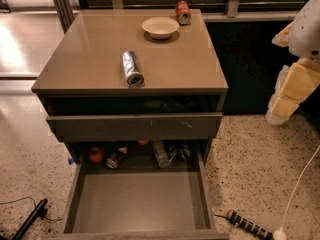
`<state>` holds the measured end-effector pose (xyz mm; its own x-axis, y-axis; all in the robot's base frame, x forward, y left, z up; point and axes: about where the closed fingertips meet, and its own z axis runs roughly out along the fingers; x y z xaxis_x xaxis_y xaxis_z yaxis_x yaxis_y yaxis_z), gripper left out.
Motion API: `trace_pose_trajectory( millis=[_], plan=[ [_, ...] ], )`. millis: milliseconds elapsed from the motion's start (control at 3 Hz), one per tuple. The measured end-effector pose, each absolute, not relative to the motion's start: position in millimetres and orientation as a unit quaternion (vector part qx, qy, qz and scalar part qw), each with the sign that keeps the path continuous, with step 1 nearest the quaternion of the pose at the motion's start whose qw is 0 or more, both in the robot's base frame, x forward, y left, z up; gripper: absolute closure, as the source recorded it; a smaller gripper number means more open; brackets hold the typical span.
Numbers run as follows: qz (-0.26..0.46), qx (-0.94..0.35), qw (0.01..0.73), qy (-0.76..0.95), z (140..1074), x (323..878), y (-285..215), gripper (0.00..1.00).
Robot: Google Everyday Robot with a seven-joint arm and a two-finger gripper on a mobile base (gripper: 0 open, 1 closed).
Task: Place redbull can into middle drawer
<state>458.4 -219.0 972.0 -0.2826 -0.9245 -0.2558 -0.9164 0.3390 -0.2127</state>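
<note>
On the counter (pixel 90 49) the redbull can (pixel 132 68) lies on its side, long axis far to near, well left of the end effector (pixel 295 79) at the right edge (open or closed, I cannot tell), with the middle drawer (pixel 140 201) pulled out below.

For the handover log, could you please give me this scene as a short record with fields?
redbull can: lying on its side on the cabinet top, near the front edge
middle drawer: pulled open, can not yet in it
gripper: at the view's right edge, beside the cabinet, apart from the can
bowl: upright, at the back of the top
orange-red can: beside the bowl, at the back edge
</note>
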Motion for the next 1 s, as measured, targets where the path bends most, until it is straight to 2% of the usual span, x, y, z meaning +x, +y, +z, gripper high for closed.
trace_pose_trajectory(
  millis=[667,1000],
  plan=[
    [0.109,-0.513,0.230,0.820,968,524,-205,0.00],
    [0.109,-0.513,0.230,0.820,968,524,-205,0.00]
  ],
)
